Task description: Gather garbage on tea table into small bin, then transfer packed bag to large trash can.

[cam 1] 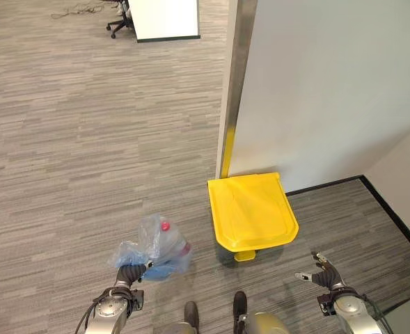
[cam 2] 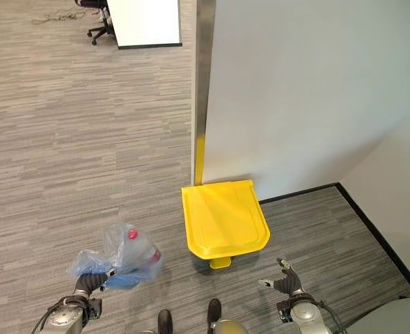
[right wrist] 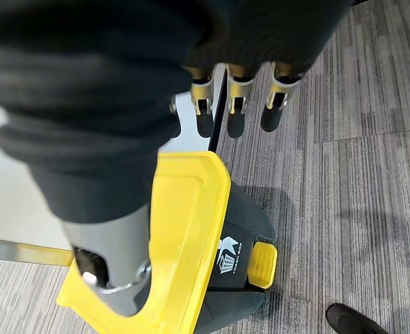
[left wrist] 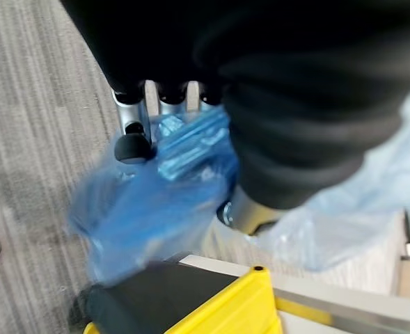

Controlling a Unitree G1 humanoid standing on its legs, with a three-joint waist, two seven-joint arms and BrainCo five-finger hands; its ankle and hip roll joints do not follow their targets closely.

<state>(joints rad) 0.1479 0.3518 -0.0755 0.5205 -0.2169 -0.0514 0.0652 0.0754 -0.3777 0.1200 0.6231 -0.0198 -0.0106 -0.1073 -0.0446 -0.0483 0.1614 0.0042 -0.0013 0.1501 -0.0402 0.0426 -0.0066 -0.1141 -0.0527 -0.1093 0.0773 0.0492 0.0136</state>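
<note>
A large trash can with a shut yellow lid (cam 1: 252, 211) and a yellow foot pedal (right wrist: 263, 265) stands on the carpet against a white wall. My left hand (cam 1: 131, 273) is shut on the neck of a clear blue bag (cam 1: 154, 252), lifted left of the can; a bottle with a red cap (cam 1: 166, 225) shows inside. In the left wrist view the fingers (left wrist: 133, 132) curl round the blue plastic (left wrist: 156, 202). Right of the can, my right hand (cam 1: 322, 274) hangs open and holds nothing, its fingers (right wrist: 235, 111) straight.
White walls (cam 1: 330, 83) form a corner behind and to the right of the can, with a metal edge strip (cam 1: 234, 76). A black office chair (cam 1: 121, 21) and a white cabinet (cam 1: 163, 17) stand far back. Grey carpet (cam 1: 72, 153) spreads wide to the left.
</note>
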